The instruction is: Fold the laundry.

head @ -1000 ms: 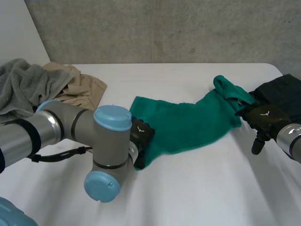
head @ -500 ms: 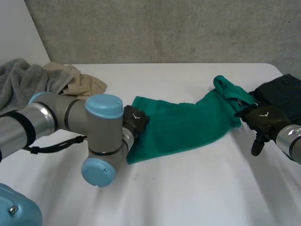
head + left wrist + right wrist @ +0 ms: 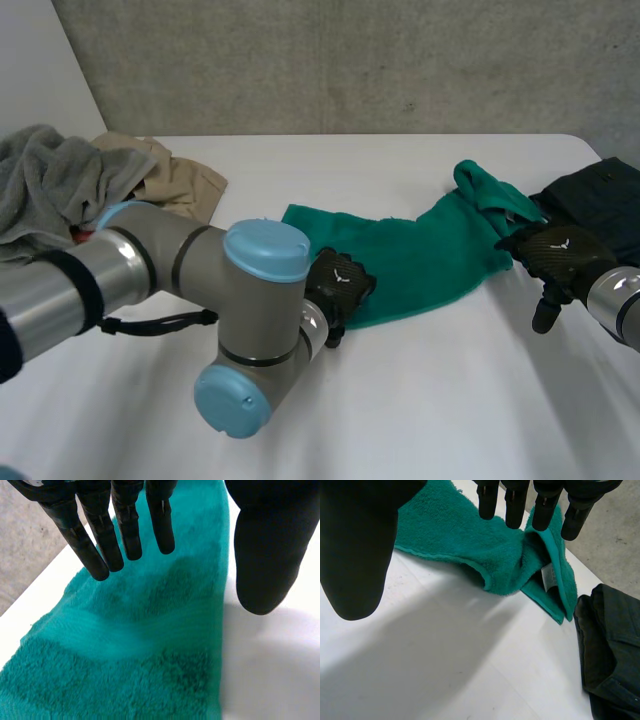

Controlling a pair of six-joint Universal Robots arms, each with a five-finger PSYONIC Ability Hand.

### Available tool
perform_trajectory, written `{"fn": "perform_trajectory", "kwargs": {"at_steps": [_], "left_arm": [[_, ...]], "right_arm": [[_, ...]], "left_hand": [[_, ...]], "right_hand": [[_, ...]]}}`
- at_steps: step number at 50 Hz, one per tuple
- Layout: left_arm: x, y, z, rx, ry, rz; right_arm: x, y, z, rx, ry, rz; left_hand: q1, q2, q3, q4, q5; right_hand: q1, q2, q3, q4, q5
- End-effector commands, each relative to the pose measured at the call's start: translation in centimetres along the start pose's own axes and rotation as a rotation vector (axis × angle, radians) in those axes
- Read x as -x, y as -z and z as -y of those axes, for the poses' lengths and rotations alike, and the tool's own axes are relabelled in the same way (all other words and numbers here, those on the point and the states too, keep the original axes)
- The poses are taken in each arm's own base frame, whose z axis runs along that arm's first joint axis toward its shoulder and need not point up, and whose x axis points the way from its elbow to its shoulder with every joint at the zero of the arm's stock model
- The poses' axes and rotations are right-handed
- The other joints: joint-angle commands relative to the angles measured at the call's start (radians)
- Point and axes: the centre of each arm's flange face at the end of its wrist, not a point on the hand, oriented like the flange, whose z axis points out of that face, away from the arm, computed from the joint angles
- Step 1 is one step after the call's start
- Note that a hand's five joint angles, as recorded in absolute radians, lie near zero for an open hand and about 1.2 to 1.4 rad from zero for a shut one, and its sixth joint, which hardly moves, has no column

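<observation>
A green towel (image 3: 400, 262) lies stretched across the middle of the white table (image 3: 450, 400), with its right end bunched and folded over. My left hand (image 3: 338, 285) is at the towel's near edge, toward its left end. Its fingers (image 3: 131, 525) are straight and spread over the cloth, and its thumb (image 3: 267, 545) is out over bare table just beside the edge; it grips nothing. My right hand (image 3: 555, 255) is at the bunched right end, with fingers (image 3: 515, 502) straight over the cloth and thumb (image 3: 357, 545) wide apart over the table, also holding nothing. A small white label (image 3: 549, 575) shows in the fold. A dark garment (image 3: 600, 195) lies just beside that end. At the table's far left corner sit a grey towel heap (image 3: 45, 185) and a beige garment (image 3: 180, 180).
</observation>
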Motion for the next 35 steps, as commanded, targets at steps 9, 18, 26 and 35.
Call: {"fn": "perform_trajectory", "kwargs": {"at_steps": [9, 18, 26, 35], "left_arm": [[1.0, -1.7, -0.8, 0.039, -0.044, 0.071], [1.7, -2.4, -1.1, 0.045, -0.092, 0.101], [1.9, -2.8, -1.1, 0.044, -0.108, 0.105], [0.7, -0.7, -0.2, 0.081, -0.051, 0.039]], "right_arm": [[0.1, 0.0, -0.2, 0.004, -0.002, 0.006], [0.2, -0.1, -0.2, 0.004, 0.000, 0.008], [0.4, 0.0, -0.3, 0.006, 0.002, 0.012], [0.4, 0.1, -0.4, 0.009, 0.000, 0.011]], "left_hand": [[0.151, 0.143, 0.148, 0.136, 0.136], [0.151, 0.143, 0.148, 0.136, 0.136], [0.143, 0.135, 0.139, 0.127, 0.127], [-0.171, -0.179, -0.175, -0.187, -0.187]], "right_hand": [[-0.045, -0.031, -0.031, -0.037, -0.047], [-0.045, -0.031, -0.031, -0.037, -0.047], [-0.045, -0.031, -0.031, -0.037, -0.047], [-0.045, -0.031, -0.031, -0.037, -0.047]]}}
